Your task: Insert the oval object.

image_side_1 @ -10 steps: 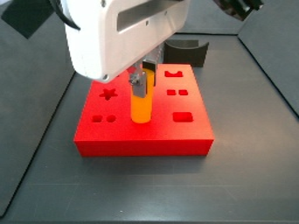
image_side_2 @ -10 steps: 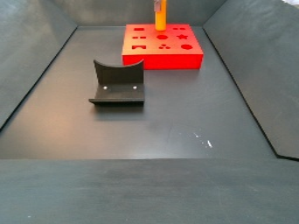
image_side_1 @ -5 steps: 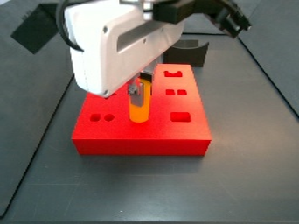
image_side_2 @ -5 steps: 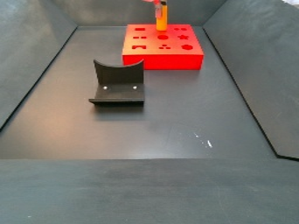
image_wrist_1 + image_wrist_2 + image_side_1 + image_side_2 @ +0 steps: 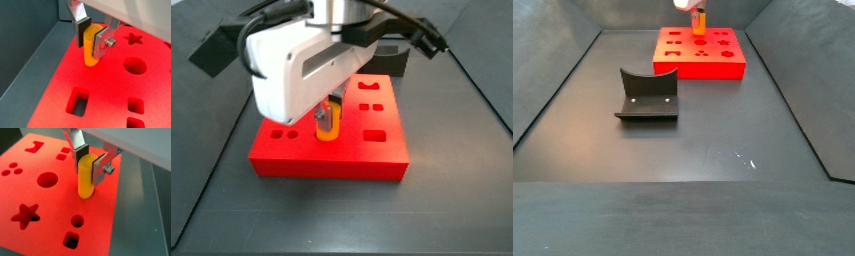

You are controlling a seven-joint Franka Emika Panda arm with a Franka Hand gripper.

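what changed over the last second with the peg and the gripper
The gripper has gone down over the red block, staying shut on the oval object. In a side view less of the orange peg shows above the block's top than before, so it has sunk deeper into its hole. The red block has shifted a little, and the dark curved holder has not moved.

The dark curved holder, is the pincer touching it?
No: the holder stands alone on the floor, while the pincer grips the oval object over the red block.
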